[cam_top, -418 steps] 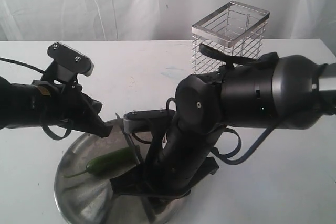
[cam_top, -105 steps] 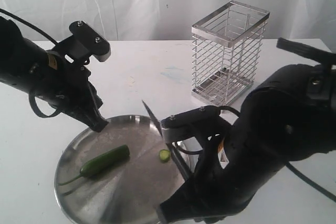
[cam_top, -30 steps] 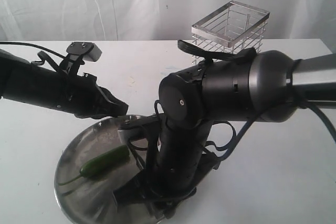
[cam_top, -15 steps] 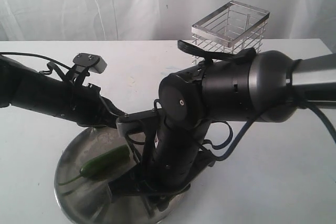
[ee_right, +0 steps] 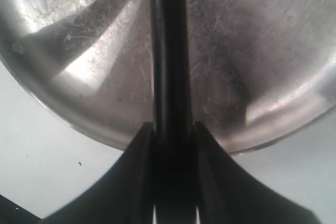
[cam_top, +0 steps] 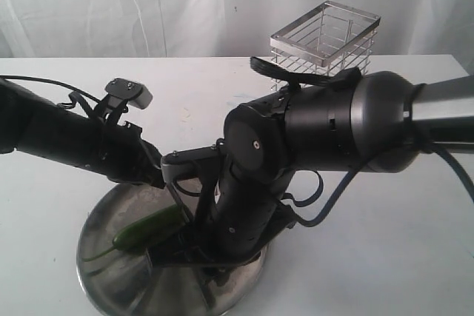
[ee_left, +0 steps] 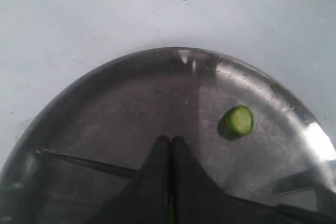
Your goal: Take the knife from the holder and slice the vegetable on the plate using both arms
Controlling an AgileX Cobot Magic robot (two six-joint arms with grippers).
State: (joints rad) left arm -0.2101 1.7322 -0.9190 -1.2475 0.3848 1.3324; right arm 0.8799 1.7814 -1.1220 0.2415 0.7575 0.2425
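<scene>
My right gripper (ee_right: 172, 129) clamps the knife (ee_right: 169, 51) over the plate (ee_left: 105, 103); my left gripper (ee_left: 170, 141), pinched shut and empty, hovers near 1 green slice (ee_left: 239, 120).

knife (ee_right: 169, 51) cropped, plate (cam_top: 104, 253) half hidden (right arm (cam_top: 326, 138))

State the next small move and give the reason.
Probably lower the shut left claw onto the vegetable to steady it: the right claw already holds the knife over the plate, with only one slice cut.
</scene>
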